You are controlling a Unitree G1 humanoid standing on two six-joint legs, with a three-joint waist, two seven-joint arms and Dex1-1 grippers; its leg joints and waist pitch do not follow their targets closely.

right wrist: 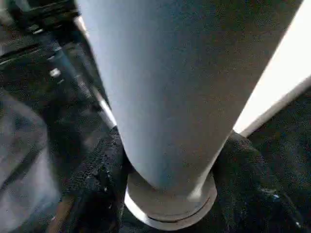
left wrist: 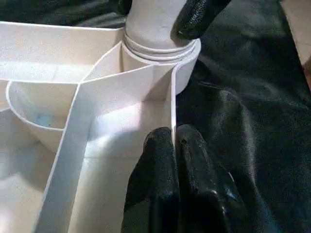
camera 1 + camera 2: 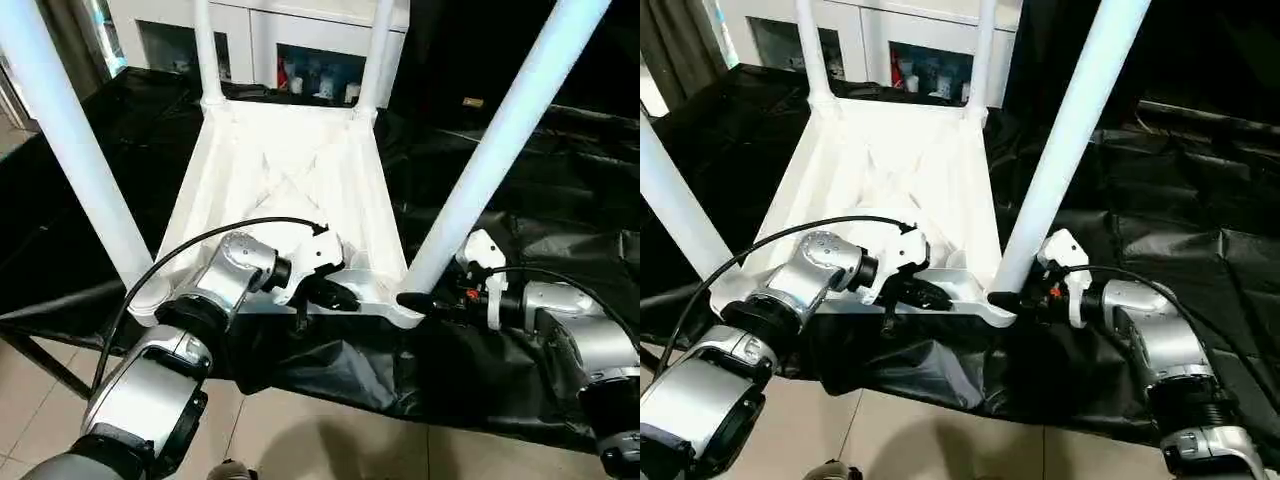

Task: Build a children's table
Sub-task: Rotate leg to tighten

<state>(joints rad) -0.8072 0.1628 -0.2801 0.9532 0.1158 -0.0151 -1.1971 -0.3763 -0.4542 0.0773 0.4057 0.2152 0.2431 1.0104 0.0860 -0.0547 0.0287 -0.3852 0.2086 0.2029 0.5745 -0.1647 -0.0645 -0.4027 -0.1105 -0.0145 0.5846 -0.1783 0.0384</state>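
Left fingers [image 2: 167, 160] clenched on tabletop [image 3: 290, 180] rim, right fingers [image 1: 97, 174] straddling upright near-right leg [image 3: 500, 150] at its socket, grip uncertain.

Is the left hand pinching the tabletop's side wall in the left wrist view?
Yes: the left hand has its two black fingers closed on the thin upright wall of the tabletop, near the corner socket.

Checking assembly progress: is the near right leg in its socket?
In: the leg stands upright in the tabletop's corner socket.
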